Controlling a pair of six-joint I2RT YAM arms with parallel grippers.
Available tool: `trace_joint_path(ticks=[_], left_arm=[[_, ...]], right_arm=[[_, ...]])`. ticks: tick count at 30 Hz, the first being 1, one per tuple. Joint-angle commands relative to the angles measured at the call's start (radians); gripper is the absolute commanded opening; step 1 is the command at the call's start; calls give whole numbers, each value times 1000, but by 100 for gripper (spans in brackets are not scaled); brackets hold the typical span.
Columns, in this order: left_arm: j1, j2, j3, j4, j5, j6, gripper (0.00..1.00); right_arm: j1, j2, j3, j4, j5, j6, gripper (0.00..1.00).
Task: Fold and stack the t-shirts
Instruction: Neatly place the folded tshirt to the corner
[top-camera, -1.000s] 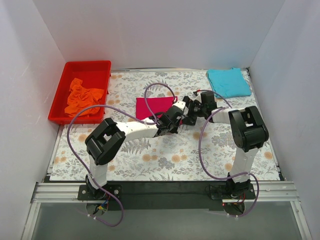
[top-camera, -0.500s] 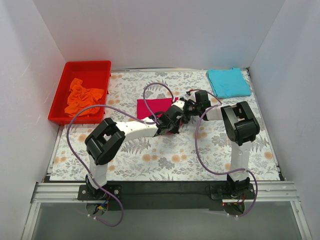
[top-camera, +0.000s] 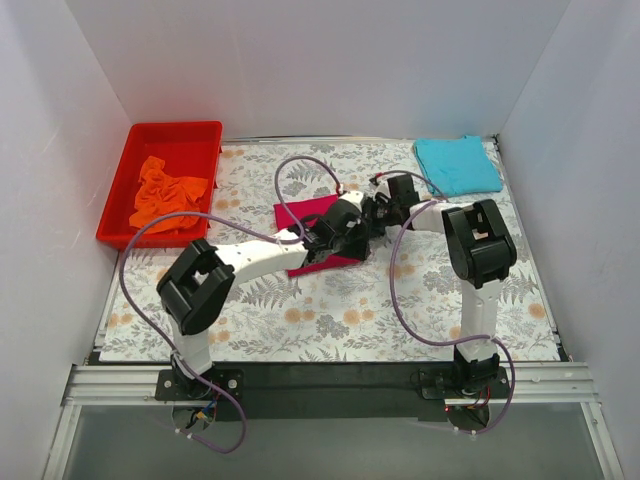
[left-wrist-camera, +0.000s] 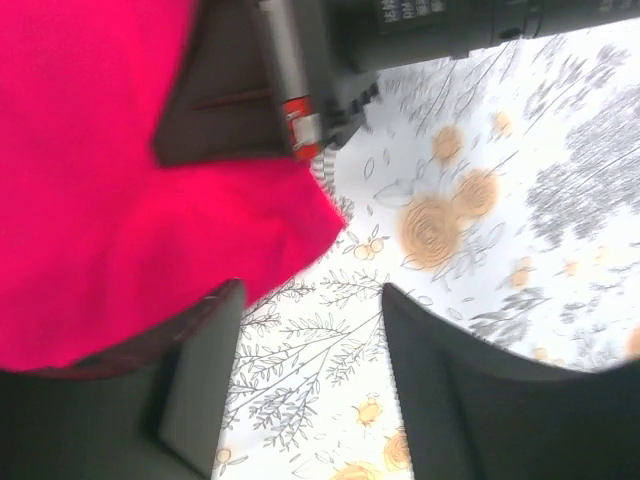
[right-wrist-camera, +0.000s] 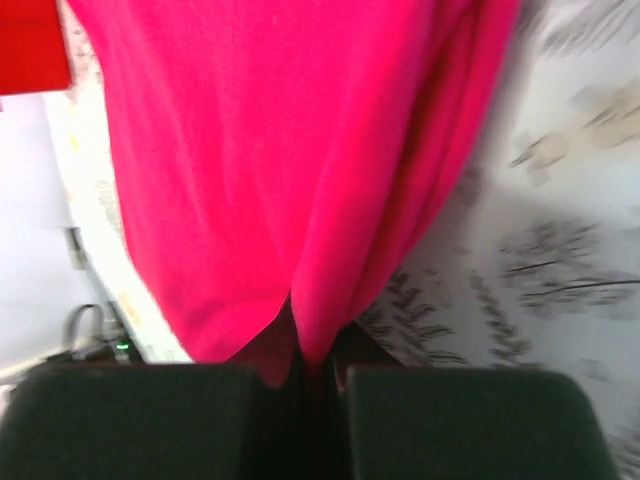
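The crimson-pink t-shirt (top-camera: 300, 212) lies folded at mid-table, partly hidden under both grippers. My right gripper (top-camera: 385, 212) is shut on a bunched fold of its right edge (right-wrist-camera: 260, 150); in the right wrist view the cloth runs down between the jaws (right-wrist-camera: 318, 370). My left gripper (top-camera: 350, 225) hovers beside it, open, with only bare tablecloth between its fingers (left-wrist-camera: 310, 300) and the pink cloth (left-wrist-camera: 120, 200) beside the left finger. The turquoise t-shirt (top-camera: 457, 165) lies folded at the far right corner. The orange t-shirt (top-camera: 165, 193) sits crumpled in the bin.
A red plastic bin (top-camera: 160, 135) stands at the far left and shows again in the right wrist view (right-wrist-camera: 30, 40). White walls close the table on three sides. Purple cables loop over both arms near the pink t-shirt.
My left gripper has opened and let go of the pink t-shirt. My right gripper has moved left onto the shirt's edge and shut on it.
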Motion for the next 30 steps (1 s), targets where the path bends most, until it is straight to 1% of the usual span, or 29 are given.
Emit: trace_joint_path(ticks=[1,3,4,5,6,7,8,9,10,13,14,16,21,24,30], left_arm=[[70,-140,-22,-17,26,-48,56],[102,-174,-39,-54,49,-79,66],[142,-214,-66,-66,61,-90,73],[163,-232,-80,-79,75,-99,76],[186,-251,-99,-106,83,-117,79],[234,-274,-117,-120,89,-123,80],[258,-311,-149,-137,90,-130,82],[280,-325,-162,-179,95,-134,82],[326,-337,-175,-197,95,-139,83],[392,-372,-237,-263,87,-147,83],[403,-378,-264,-272,90,-150,83],[424,-400,-291,-293,95,-156,83],[432,-408,-309,-345,93,-176,82],[435,-392,-303,-376,81,-177,82],[437,-349,-283,-415,75,-170,81]], right_arm=[[-65,2,126,-203,81,-247,1],[-87,20,230,-287,119,-336,1],[-107,29,267,-373,141,-418,1],[-118,37,302,-412,162,-465,1],[-127,51,374,-444,211,-497,1],[-151,58,403,-499,230,-560,1],[-162,61,434,-519,241,-580,1],[-174,74,485,-536,279,-608,1],[-194,75,514,-560,291,-654,1],[-230,104,621,-602,353,-715,1],[-236,113,654,-639,359,-759,1],[-251,140,739,-657,385,-800,1],[-256,178,849,-670,483,-967,1],[-263,201,911,-691,533,-1027,1],[-305,189,950,-688,561,-1057,1]])
